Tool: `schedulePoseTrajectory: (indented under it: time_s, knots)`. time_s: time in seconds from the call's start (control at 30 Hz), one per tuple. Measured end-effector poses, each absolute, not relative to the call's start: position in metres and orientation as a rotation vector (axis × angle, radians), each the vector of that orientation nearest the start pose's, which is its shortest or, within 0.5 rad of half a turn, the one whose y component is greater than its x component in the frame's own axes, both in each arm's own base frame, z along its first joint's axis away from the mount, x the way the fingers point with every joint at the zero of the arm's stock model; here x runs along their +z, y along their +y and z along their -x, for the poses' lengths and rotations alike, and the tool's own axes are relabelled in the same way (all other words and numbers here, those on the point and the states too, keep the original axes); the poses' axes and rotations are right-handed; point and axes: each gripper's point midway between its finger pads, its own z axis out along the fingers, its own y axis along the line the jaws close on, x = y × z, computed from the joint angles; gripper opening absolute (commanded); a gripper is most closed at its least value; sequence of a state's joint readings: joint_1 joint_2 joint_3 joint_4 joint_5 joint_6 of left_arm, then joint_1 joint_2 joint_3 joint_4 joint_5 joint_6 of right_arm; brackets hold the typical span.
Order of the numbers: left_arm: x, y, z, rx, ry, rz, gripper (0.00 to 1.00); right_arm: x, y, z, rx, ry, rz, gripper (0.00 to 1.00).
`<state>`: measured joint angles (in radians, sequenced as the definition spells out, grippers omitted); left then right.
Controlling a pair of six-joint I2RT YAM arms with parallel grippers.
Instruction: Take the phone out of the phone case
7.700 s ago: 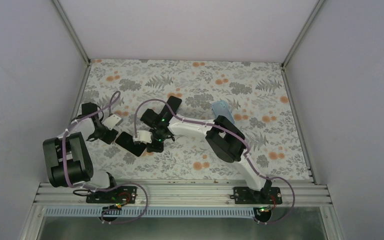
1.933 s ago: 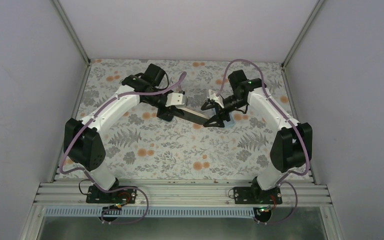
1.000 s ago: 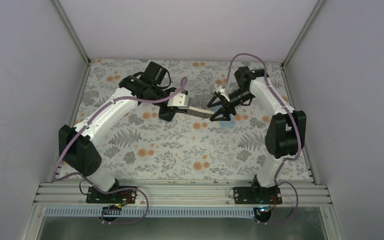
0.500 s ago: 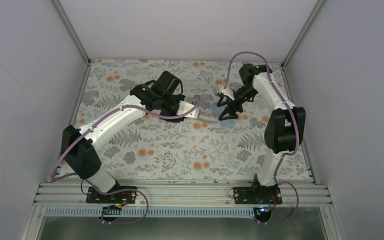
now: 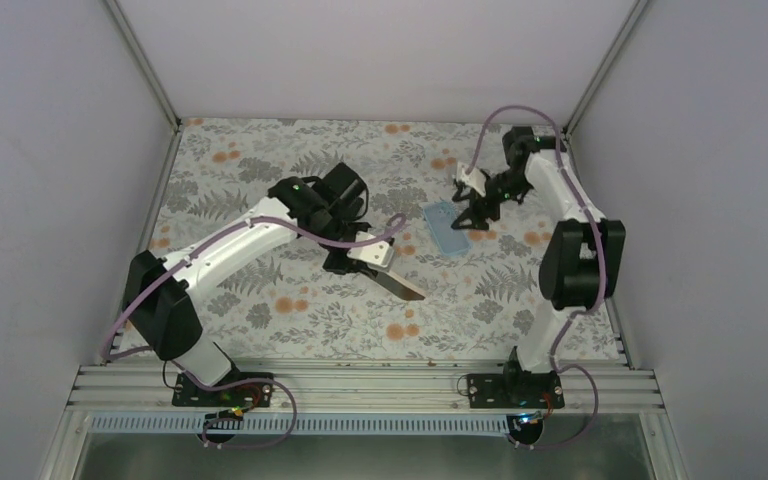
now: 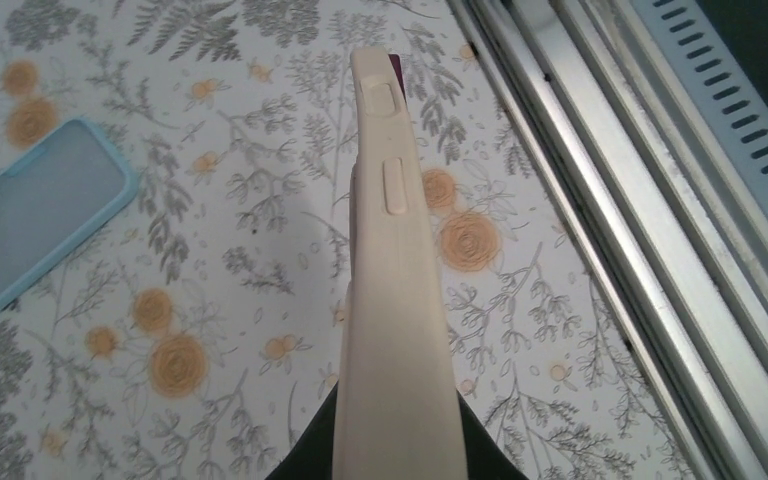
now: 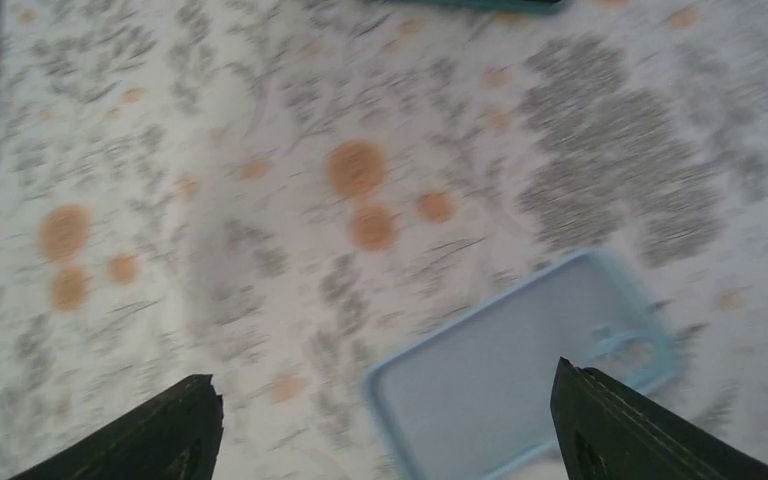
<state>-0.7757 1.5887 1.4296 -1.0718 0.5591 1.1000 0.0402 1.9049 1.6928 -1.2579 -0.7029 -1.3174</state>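
Left of centre, the left gripper (image 5: 373, 264) is clamped on the phone (image 5: 404, 287). It holds the phone on edge over the floral table (image 5: 290, 320), with the free end pointing near and right. The left wrist view shows the phone's cream side with two buttons. Farther back and to the right, the pale blue phone case (image 5: 442, 227) lies flat and empty on the table, apart from the phone. The right gripper (image 5: 472, 216) hangs over the case's right end, its fingers (image 7: 185, 432) spread wide, holding nothing.
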Motion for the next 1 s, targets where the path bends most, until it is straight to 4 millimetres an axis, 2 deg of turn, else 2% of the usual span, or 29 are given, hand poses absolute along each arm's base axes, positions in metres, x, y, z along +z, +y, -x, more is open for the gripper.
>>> schedulePoseTrajectory:
  time_s: [0.03,0.13,0.27,0.4,0.53,0.73,1.0]
  knots:
    - [0.192,-0.308,-0.189,0.884,-1.912,2.871,0.02,0.163,0.126,-0.364,0.689,1.976,1.650,0.85]
    - [0.196,-0.302,-0.206,0.937,-1.979,2.838,0.02,0.162,0.127,-0.311,0.725,1.993,1.671,0.84]
    - [0.210,-0.303,-0.230,1.037,-2.042,2.824,0.02,0.186,0.143,-0.250,0.692,1.891,1.705,0.83]
    - [0.219,-0.310,-0.234,1.123,-2.026,2.845,0.02,0.198,0.171,-0.218,0.731,1.795,1.717,0.81]
    - [0.222,-0.313,-0.228,1.174,-2.002,2.840,0.02,0.191,0.189,-0.215,0.758,1.780,1.680,0.78]
    - [0.222,-0.314,-0.231,1.181,-2.011,2.846,0.02,0.197,0.194,-0.228,0.740,1.771,1.613,0.77]
    - [0.212,-0.313,-0.231,1.164,-2.019,2.832,0.02,0.202,0.196,-0.229,0.752,1.757,1.604,0.76]
